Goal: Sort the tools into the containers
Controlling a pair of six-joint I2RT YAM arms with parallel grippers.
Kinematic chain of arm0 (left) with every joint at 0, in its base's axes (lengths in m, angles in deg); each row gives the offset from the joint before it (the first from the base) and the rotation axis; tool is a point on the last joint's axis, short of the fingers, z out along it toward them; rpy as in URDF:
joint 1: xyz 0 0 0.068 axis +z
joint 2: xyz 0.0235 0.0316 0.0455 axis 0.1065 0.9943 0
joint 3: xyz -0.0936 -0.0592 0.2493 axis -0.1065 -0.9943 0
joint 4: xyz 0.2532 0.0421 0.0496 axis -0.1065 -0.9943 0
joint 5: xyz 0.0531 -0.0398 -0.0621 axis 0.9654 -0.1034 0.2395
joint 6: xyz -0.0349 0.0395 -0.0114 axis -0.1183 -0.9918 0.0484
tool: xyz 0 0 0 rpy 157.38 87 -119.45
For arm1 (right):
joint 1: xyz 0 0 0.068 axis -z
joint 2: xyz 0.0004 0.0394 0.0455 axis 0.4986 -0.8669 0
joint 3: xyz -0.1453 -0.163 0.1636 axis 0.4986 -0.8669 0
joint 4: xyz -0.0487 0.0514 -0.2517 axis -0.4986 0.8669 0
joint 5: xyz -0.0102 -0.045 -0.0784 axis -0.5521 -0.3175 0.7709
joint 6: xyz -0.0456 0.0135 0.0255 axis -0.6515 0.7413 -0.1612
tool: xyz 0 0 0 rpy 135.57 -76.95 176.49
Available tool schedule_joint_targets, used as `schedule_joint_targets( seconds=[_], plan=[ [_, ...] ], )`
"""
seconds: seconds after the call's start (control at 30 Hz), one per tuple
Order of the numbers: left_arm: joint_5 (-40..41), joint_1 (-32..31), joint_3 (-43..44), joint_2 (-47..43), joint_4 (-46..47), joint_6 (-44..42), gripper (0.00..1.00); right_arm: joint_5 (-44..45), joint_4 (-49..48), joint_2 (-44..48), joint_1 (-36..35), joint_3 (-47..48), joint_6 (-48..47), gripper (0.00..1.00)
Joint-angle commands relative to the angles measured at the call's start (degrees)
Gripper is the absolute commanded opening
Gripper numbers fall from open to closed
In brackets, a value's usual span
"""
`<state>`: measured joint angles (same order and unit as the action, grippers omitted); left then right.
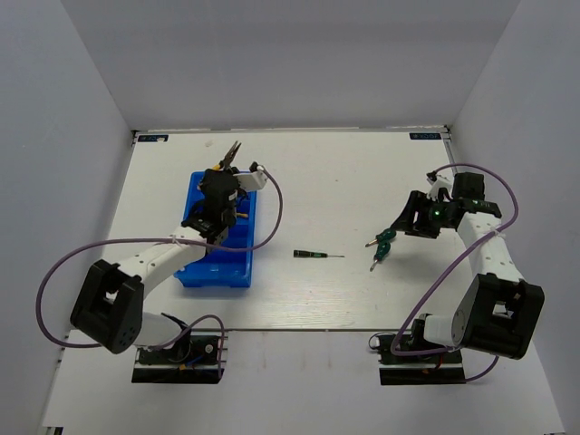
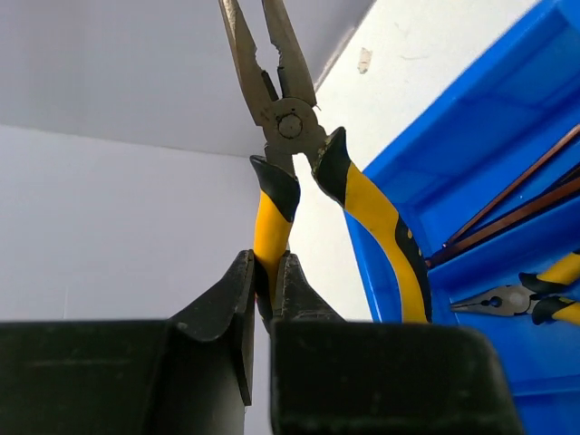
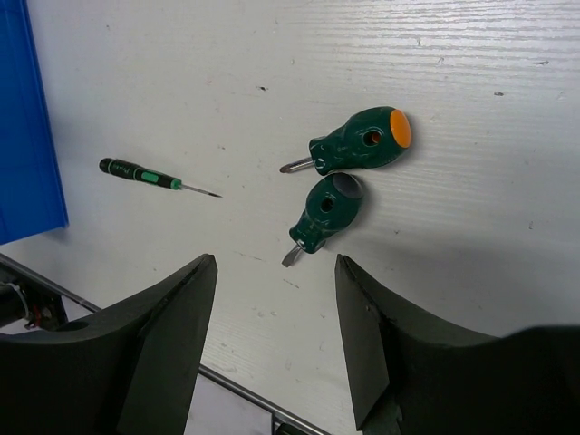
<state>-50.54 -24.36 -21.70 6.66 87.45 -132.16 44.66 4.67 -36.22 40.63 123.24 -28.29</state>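
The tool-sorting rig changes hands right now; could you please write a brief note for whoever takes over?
Left gripper: jaws shut on one handle of the yellow-handled pliers, raised over the far end of the blue bin.
Right gripper: open, empty, hovering over the orange-capped stubby screwdriver and the second stubby screwdriver on the table.
Done: a second pair of pliers and thin dark keys lie in the bin.
Left: drop the held pliers in, then bin both stubby screwdrivers and the slim screwdriver lying between them and the bin.

Bright, even overhead light gives soft faint shadows; all views sharp except the blurred near wrist-camera foregrounds.
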Motion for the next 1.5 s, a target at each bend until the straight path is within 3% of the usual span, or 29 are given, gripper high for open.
schedule_joint_targets(
  seconds=[0.0,0.1,0.33,0.93,1.47],
  plan=[
    [-7.1,3.1,2.1,0.3,2.2,-2.9,0.0,-1.8,0.8,1.0,0.7,1.5,-0.2,0.61],
    [-15.2,6.0,3.7,0.8,-2.0,-2.4,0.0,-2.1,0.9,0.5,1.0,1.6,-0.2,0.61],
    [-22.4,9.2,0.7,3.9,1.2,-2.9,0.0,-3.5,1.5,-0.2,1.5,2.0,-0.3,0.61],
    [-23.0,11.4,-7.2,8.7,12.6,-1.9,0.0,-6.4,2.6,-0.8,4.6,2.3,-0.8,0.61],
    [-23.6,11.9,-11.1,7.5,13.8,-0.8,0.04,-9.0,3.1,-1.2,6.8,2.7,-0.7,0.61]
  ],
)
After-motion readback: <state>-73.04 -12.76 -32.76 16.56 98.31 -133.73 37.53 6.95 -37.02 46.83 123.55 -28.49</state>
